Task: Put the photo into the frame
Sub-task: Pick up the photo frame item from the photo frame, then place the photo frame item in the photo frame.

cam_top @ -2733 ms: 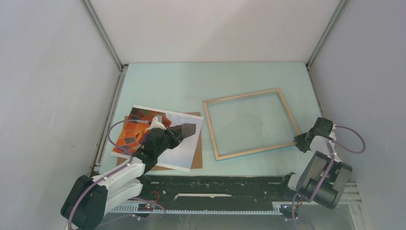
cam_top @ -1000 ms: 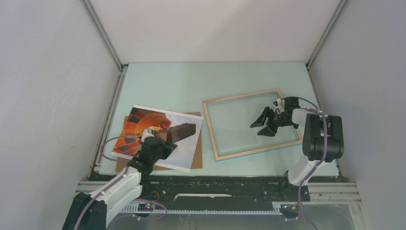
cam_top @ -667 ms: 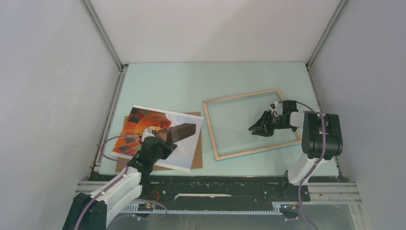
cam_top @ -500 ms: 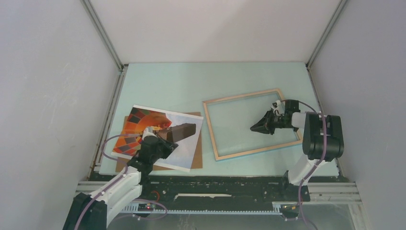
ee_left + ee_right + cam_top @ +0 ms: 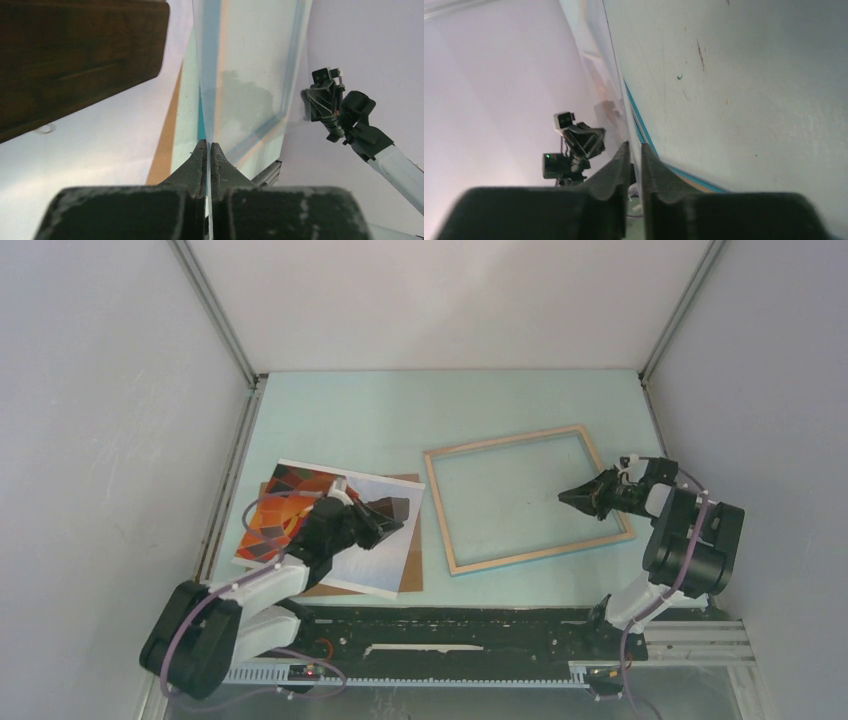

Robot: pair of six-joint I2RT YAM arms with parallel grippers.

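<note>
The photo (image 5: 272, 518), an orange-patterned print with a white border, lies at the left on a brown backing board (image 5: 413, 565). My left gripper (image 5: 378, 518) rests over its right part and is shut on a clear sheet's thin edge, which runs straight between the jaws (image 5: 208, 145). The photo's dark brown block (image 5: 75, 55) fills the upper left of the left wrist view. The frame (image 5: 500, 443), light wood with a blue edge, lies flat at centre right. My right gripper (image 5: 572, 497) points left inside the frame's opening, just past its right rail. Its jaws (image 5: 634, 146) are shut to a narrow slit, with a clear sheet's edge seen between them.
White walls close the table on three sides. A black rail (image 5: 450, 625) runs along the near edge between the arm bases. Pale green table (image 5: 400, 410) lies behind the frame and the photo.
My right gripper has closed from open and drawn back to the right, toward the frame's right rail. The left arm has swung in farther over the photo, its gripper still shut.
</note>
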